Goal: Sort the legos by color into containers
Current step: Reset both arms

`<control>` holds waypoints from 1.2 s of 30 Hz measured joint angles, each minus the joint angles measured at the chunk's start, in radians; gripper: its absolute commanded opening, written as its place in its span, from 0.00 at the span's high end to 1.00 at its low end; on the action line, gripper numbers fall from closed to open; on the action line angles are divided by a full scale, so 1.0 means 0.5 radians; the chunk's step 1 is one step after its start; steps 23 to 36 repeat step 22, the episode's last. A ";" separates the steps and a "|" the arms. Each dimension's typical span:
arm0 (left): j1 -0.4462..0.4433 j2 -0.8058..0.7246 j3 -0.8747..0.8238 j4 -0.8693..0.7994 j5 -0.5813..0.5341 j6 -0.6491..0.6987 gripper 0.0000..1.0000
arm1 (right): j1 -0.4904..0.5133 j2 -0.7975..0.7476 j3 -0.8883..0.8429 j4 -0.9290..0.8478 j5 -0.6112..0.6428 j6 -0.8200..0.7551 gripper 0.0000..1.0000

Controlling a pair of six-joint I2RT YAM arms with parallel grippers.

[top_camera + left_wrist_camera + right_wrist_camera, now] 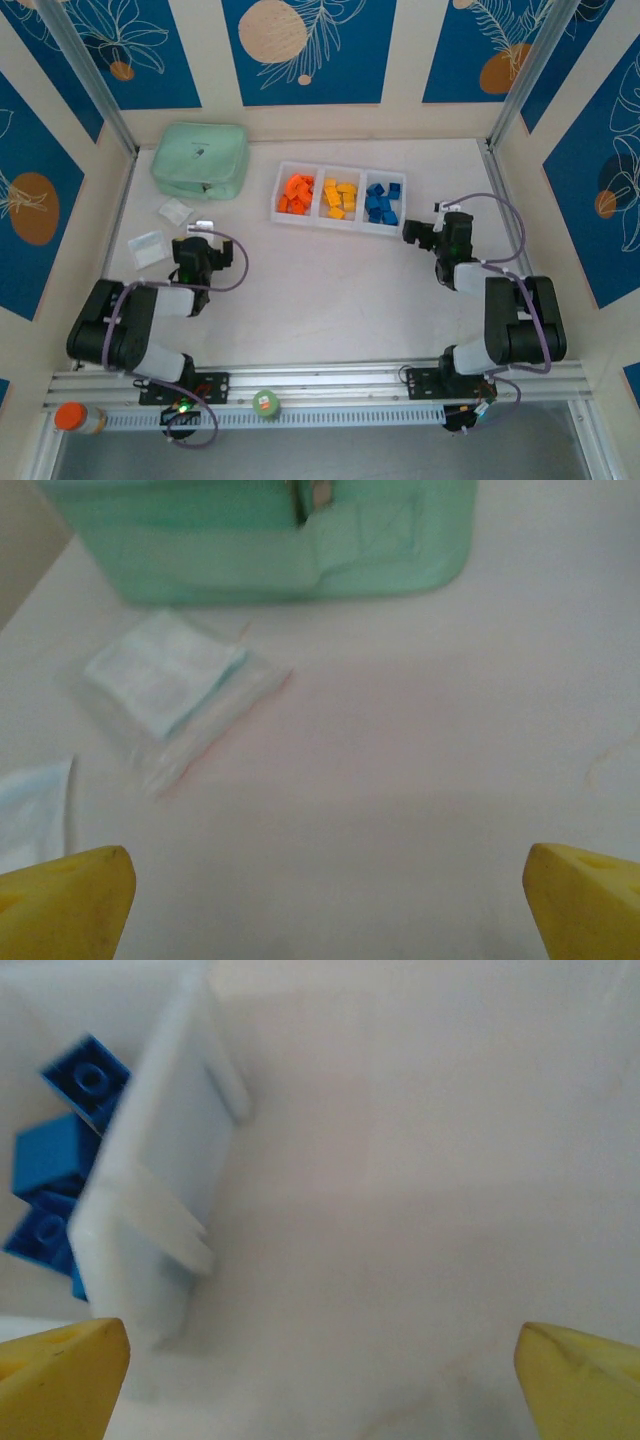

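Jaws wide; studded bricks [342, 197] fill smooth white tray [335, 226].

Both arms pair black joint housings with rounded white link shells: the left arm [130, 330] at lower left of the top view, the right arm [515, 320] at lower right. A thin lavender cable [488, 196] loops along each. The left gripper [320, 905] and right gripper [320, 1380] carry bright yellow, wedge-shaped fingertips [65, 900] in the wrist views' bottom corners.
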 measured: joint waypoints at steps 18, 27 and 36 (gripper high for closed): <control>0.147 0.150 0.069 0.266 0.180 0.022 0.01 | 0.038 0.148 -0.151 0.496 -0.134 -0.105 0.01; 0.147 0.150 0.069 0.266 0.180 0.022 0.01 | 0.031 0.148 -0.151 0.495 -0.151 -0.109 0.01; 0.147 0.150 0.069 0.266 0.180 0.022 0.01 | 0.031 0.148 -0.151 0.495 -0.151 -0.109 0.01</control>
